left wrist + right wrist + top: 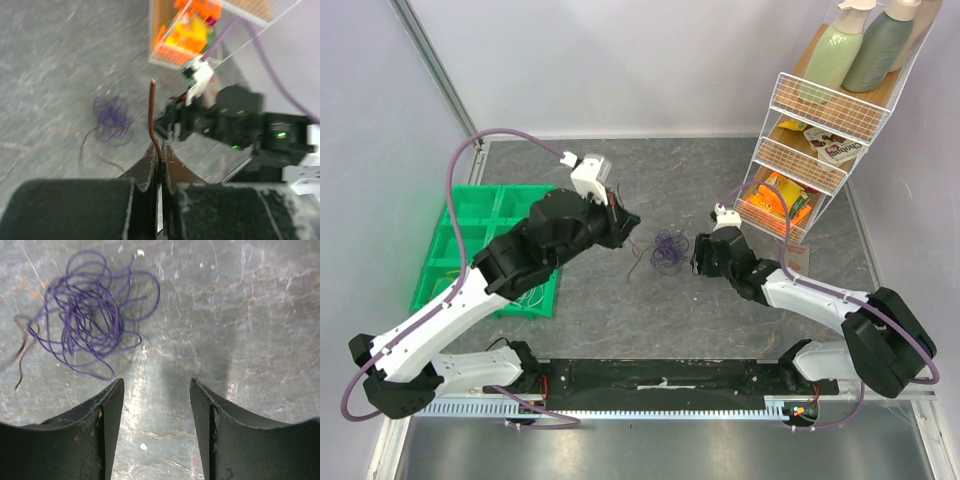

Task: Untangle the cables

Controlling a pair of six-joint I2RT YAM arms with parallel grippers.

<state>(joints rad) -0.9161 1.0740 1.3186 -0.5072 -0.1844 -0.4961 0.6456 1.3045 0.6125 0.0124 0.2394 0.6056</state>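
Left end effector (pixel 159 150) pinches brown cable (pixel 152 112), lower end hidden; right end effector (pixel 156 383) stands wide.

Two robot arms, the left arm (pixel 470 290) and the right arm (pixel 810 298), share one grey table (pixel 720 320). In view: one purple cable coil (pixel 669 249) at centre, one brown wire (pixel 152 115), one green tray (pixel 480 215) at 9 o'clock, one three-tier wire rack (pixel 830 105) at 2 o'clock, topped by at least two bottles (pixel 835 50).
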